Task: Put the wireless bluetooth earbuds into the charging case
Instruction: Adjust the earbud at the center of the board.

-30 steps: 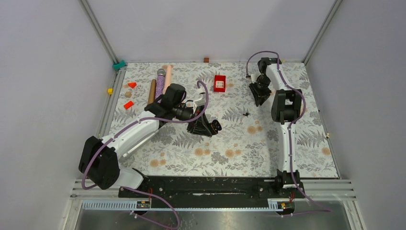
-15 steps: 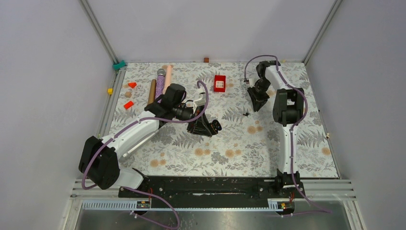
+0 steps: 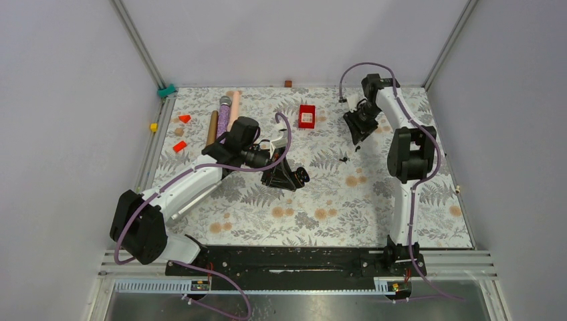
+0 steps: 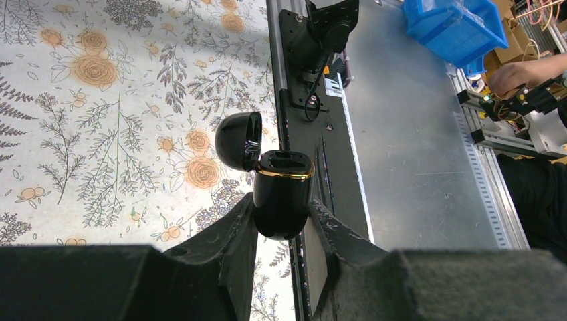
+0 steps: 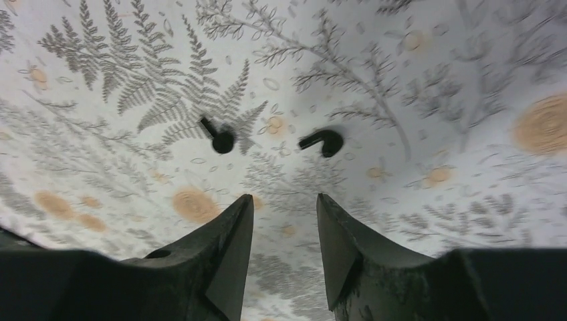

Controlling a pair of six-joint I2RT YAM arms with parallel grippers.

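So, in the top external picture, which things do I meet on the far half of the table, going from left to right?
Small yellow block → brown wooden cylinder → purple cylinder with a grey tip → pink cylinder → red rectangular box → right end effector.

**Charging case**, centre: glossy black plastic, mirror-smooth, with a thin gold metallic rim at its mouth. **Left pincer**: matt black plastic, faintly grainy. **Counter**, left: matt floral-printed covering; cloth or paper cannot be told. **Base plate**, right: dull brushed metal. **Black earbuds**: smooth dark plastic.
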